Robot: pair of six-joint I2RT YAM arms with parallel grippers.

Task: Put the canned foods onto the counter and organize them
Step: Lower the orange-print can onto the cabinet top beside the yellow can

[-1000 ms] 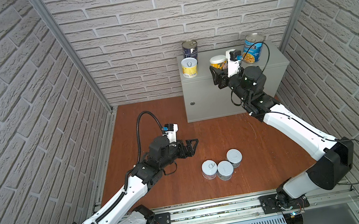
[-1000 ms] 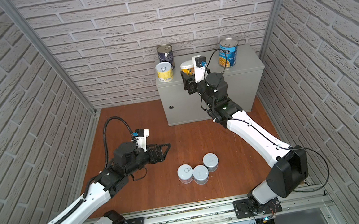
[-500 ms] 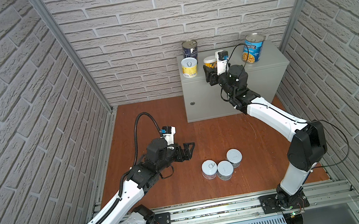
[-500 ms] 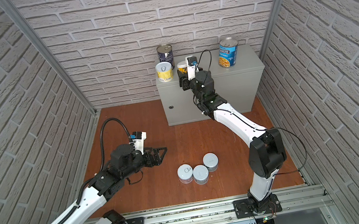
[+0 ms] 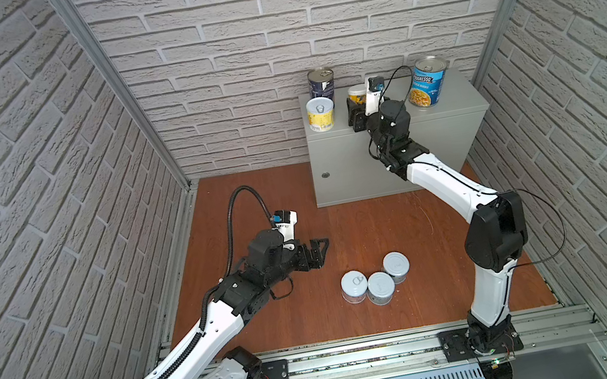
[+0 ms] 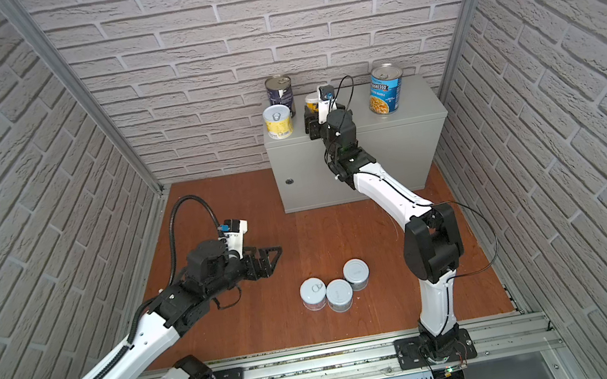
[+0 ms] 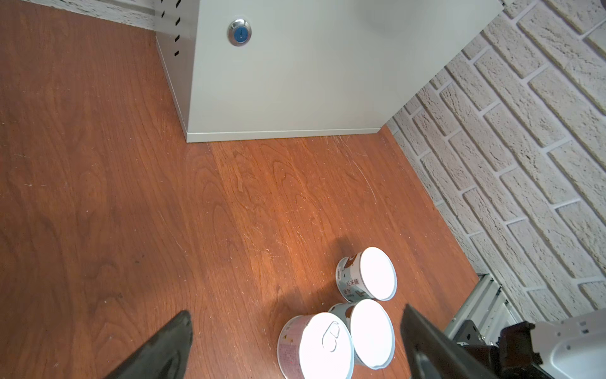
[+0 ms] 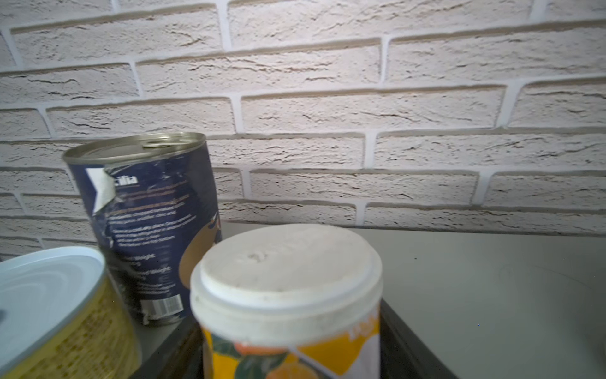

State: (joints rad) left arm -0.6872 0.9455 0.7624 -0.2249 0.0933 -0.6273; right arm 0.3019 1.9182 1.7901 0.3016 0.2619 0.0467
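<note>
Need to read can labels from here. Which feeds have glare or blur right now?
Left wrist view: lids of the three short cans glare to flat white. Right wrist view: the orange-label can nearest the lens is soft; the navy can behind it is sharper, small print smeared. Both top views: even light, sharp, the Progresso can brand readable.

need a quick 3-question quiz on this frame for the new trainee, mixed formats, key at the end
1. How many cans stand on the floor?
2. True or false: the left gripper holds a can.
3. Which can on the counter does the right gripper grip? A navy can, B soup can, C white-lidded can.
Key: 1. Three. 2. False: it is open and empty, above the floor. 3. C.
</note>
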